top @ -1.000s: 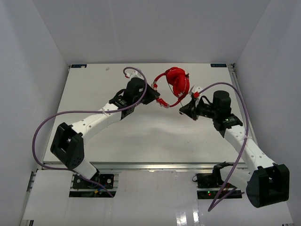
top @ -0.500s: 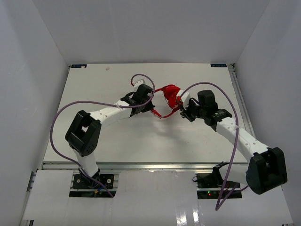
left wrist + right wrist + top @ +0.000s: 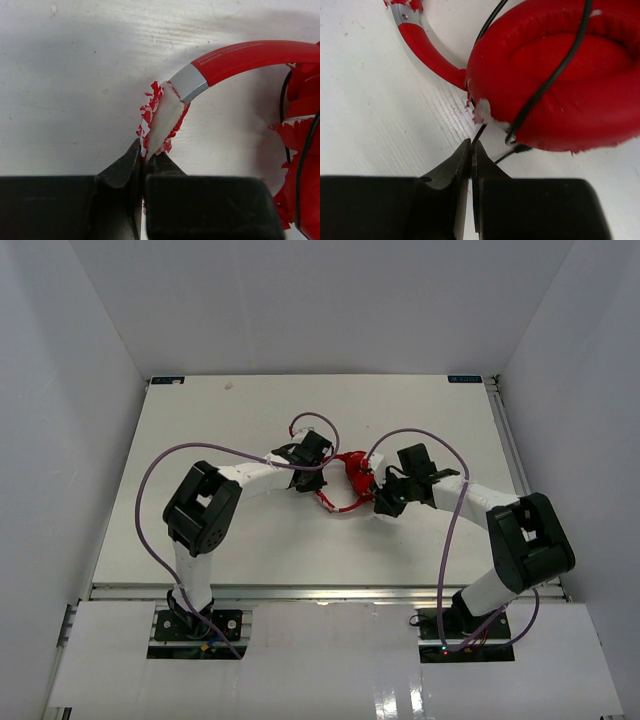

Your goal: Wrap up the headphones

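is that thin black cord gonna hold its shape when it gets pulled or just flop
Probably floppy: the cord drapes in loose curves over the earcup, following its bulge. It looks thin and smooth, so it may slip from the right gripper, whose jaws pinch it only at the tips. It could snag at the earcup's edge.

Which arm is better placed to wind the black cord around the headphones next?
The right arm, probably. Its jaws are shut on the black cord beside the red earcup, so it can lead the cord around. The left jaws pinch the worn headband end and look suited to steady the headphones.
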Robot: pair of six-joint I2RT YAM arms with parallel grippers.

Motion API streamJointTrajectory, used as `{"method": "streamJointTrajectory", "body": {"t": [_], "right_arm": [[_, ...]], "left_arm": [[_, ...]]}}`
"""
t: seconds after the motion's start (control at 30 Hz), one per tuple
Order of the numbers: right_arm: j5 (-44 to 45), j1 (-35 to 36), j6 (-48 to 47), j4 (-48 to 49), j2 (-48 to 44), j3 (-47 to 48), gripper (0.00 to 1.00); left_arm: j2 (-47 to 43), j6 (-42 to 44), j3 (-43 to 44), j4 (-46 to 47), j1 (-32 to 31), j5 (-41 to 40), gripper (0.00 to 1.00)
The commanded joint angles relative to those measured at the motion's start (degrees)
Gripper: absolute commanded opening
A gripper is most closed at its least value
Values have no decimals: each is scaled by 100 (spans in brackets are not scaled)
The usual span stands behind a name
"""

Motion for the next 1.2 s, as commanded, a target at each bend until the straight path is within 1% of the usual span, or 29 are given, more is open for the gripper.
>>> {"method": "streamJointTrajectory", "body": {"t": [0.0,0.07,0.2,0.33,0.37,0.43,0.5,0.53,0.57,0.6,0.7,0.8,0.87,0.93,1.0,1.07,1.1,1.13,1.17], "right_arm": [[-352,18,146,156,541,409,8],[-408,21,150,126,664,459,8],[-415,-4,134,49,672,461,12],[-424,-14,133,13,621,427,19],[-430,-19,127,1,626,433,21],[-455,-22,102,-81,621,443,25],[-487,-31,39,-211,568,443,40],[-499,-38,-4,-297,519,437,46],[-490,-52,-28,-363,475,429,58],[-460,-75,-58,-439,387,423,66],[-411,-208,-194,-742,93,391,83],[-382,-396,-371,-1110,-447,430,95],[-299,-480,-501,-1351,-774,461,90],[-218,-556,-624,-1538,-1138,457,90],[-126,-606,-733,-1646,-1673,422,90],[123,-660,-671,-1503,-2039,206,90],[235,-708,-523,-1324,-2295,64,90],[343,-813,-196,-1124,-2671,-75,90],[632,-861,-6,-717,-2869,-341,90]], "left_arm": [[255,287,433,-403,22,-155,0],[357,372,626,-518,23,-162,0],[526,563,937,-915,22,-288,6],[497,677,1016,-996,23,-352,23],[468,683,1022,-1019,29,-375,30],[348,685,1001,-1028,31,-415,47],[248,726,990,-1028,22,-445,61],[211,763,990,-1028,22,-445,65],[146,791,996,-1034,22,-445,70],[76,828,1005,-1044,22,-431,74],[-130,921,1016,-1055,27,-346,81],[-519,1036,1001,-1029,22,-103,84],[-816,1136,933,-991,22,32,86],[-1242,1292,736,-878,22,221,89],[-1763,1589,210,-497,22,562,93],[-2640,1771,-314,34,22,1057,98],[-3076,1887,-711,276,22,1266,98],[-3434,1977,-1284,461,22,1379,98],[-4131,2009,-1585,828,22,1770,98]]}}
